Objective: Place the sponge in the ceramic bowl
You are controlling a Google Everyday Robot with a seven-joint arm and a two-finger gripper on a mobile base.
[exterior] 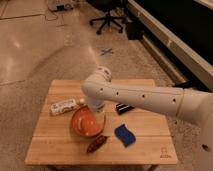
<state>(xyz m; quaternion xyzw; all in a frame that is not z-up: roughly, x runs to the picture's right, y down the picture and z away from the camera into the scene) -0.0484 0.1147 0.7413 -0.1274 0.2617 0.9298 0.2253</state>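
Sponge (124,135) is lying on the table (52,146), just right of the bowl (82,124) and not touching it. Gripper (100,114) is hanging over the bowl's right rim beneath the arm (145,97); its state cannot be told.

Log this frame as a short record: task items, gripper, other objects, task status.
surface: wooden table
bowl: ceramic bowl, orange-red, left of the table's centre, no sponge in it
sponge: blue sponge, flat on the table, right of the bowl and apart from it
gripper: gripper at the end of the white arm, over the bowl's far-right rim, mostly hidden by the arm
others: white bottle on its side behind the bowl; black rectangular object; dark-red chili-shaped object in front of the bowl
status: sponge not yet placed
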